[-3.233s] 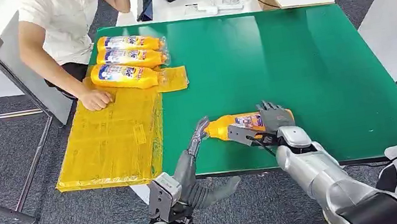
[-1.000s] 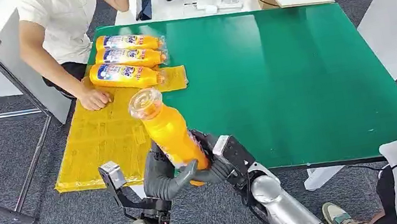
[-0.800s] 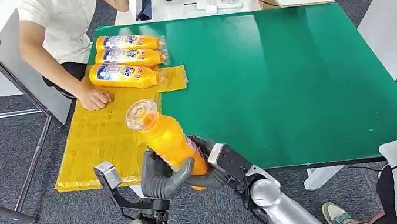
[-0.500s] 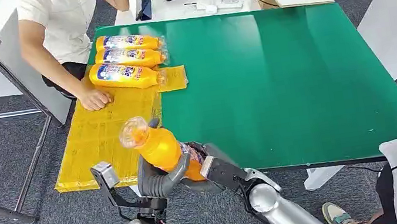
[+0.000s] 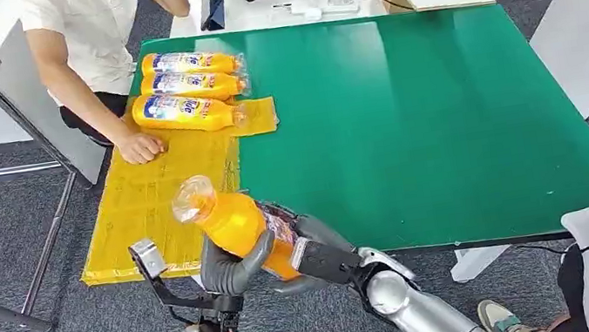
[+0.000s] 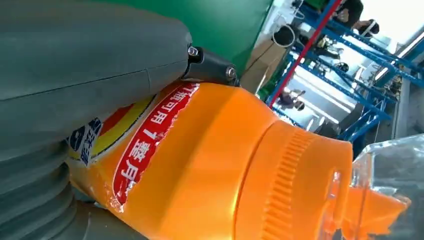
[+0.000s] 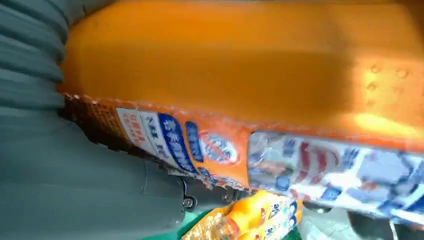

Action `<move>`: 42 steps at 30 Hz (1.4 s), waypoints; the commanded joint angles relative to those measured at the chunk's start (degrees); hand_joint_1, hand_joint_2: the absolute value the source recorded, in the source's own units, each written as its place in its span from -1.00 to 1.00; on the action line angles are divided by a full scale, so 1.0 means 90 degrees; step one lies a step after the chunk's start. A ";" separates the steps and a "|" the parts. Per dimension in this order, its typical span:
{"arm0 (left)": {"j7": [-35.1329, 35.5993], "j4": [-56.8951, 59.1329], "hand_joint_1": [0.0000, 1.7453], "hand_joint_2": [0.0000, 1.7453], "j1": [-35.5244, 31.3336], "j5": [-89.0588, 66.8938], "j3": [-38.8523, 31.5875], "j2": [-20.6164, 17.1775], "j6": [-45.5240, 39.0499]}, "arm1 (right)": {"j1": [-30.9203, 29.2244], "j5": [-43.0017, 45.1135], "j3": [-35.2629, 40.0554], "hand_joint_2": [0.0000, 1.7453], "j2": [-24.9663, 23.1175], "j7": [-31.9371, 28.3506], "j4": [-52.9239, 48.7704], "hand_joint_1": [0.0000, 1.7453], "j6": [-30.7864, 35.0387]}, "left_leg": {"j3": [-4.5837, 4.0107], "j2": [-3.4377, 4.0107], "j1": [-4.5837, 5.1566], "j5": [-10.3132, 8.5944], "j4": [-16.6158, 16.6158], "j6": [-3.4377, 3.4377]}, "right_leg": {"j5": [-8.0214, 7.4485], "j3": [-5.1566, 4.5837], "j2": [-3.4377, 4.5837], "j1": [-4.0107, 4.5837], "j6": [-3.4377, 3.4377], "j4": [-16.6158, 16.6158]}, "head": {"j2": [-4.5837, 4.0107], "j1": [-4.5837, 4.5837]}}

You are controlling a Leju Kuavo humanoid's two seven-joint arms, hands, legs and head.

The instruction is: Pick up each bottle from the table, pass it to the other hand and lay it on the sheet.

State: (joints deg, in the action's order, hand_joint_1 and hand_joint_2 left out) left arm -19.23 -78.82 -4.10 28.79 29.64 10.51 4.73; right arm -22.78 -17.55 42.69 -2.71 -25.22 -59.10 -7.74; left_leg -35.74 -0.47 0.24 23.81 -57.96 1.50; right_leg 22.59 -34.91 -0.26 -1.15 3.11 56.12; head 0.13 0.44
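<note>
Head view, biggest item first: green-topped rectangular table (image 5: 441, 109) is the landmark. Crinkled yellow plastic sheet (image 5: 165, 207) drapes its left edge, on the robot's left, so the drop zone is within reach of the left arm; that's presumably why the bottle gets passed across. Three orange plastic bottles with blue-and-red labels (image 5: 187, 89) lie side by side at the sheet's far end, caps pointing toward the table's middle. A seated person's hand (image 5: 141, 147) rests on the sheet just beside them, likely pinning it flat.

Fourth orange plastic bottle with a clear cap (image 5: 234, 223) is in the air at the table's near-left corner, over the near edge of the sheet, tilted with its cap up and toward the sheet. Handover looks mid-way: both hands are on it.

- left hand (image 5: 231, 268): grey fingers wrapped around the bottle's body from below. Left wrist view shows the thumb pressed on the label, neck and cap sticking out past the hand.
- right hand (image 5: 313, 256): closed on the bottle's base end, on the side toward the table. Right wrist view shows its cover flat against the labelled body.

Judgement: the right hand needs to let go before the left can lay the bottle down next to the other three.
</note>
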 commanded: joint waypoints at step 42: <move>-0.0307 0.6222 1.00 1.00 -0.3383 -1.1172 -0.3764 -0.0262 -0.4733 | 0.1237 -0.0015 -0.0917 -1.00 0.0038 -0.0864 -0.1506 -1.00 0.0964 | 0.0018 0.0010 -0.0004 -0.0002 0.0003 -0.0007 | 0.0000 0.0015 0.0000 0.0003 -0.0008 0.0000 | 0.0000 -0.0002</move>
State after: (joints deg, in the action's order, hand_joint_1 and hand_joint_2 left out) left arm -22.36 -33.01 -29.59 -71.80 -7.41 10.98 -38.21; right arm -10.89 -17.72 34.60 -2.75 -33.03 -74.90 1.22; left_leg -35.74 -0.35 0.25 23.74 -57.96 1.51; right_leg 22.53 -34.95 -0.22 -1.17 3.14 56.14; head 0.13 0.42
